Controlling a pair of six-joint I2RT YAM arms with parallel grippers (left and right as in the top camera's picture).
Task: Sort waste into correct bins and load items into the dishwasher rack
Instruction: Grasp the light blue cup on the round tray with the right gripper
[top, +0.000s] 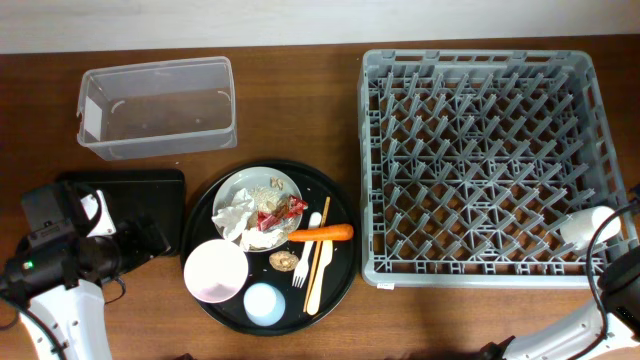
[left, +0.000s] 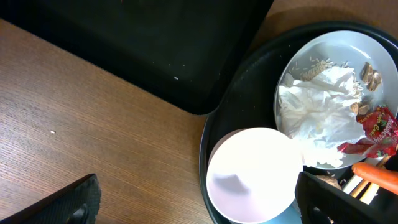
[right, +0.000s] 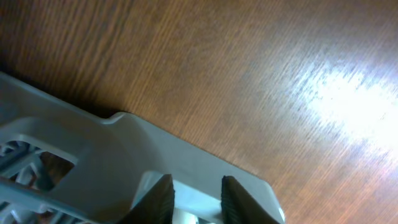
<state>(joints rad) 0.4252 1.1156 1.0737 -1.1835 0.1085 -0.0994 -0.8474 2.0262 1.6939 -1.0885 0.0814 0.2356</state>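
The grey dishwasher rack (top: 485, 165) fills the right side. My right gripper (right: 198, 186) is partly open and empty, near the white cup (top: 588, 226) in the rack's front right corner (right: 81, 162). My left gripper (left: 199, 208) is open wide high up left of the round tray, with the pink bowl (left: 252, 174) below and to its right. The white plate (top: 240, 185) holds crumpled napkins (left: 320, 112), a red wrapper (left: 376, 124) and rice grains (left: 314, 62). The carrot (top: 322, 234), a brown lump (top: 283, 261), a fork, a knife, chopsticks and a light blue cup (top: 265, 303) lie nearby.
All these dishes sit on a round black tray (top: 335, 270) at the centre front. The clear tub (top: 160, 105) stands at the back left. The shallow black rectangular tray (top: 140, 195) lies in front of it, next to my left arm (top: 60, 250).
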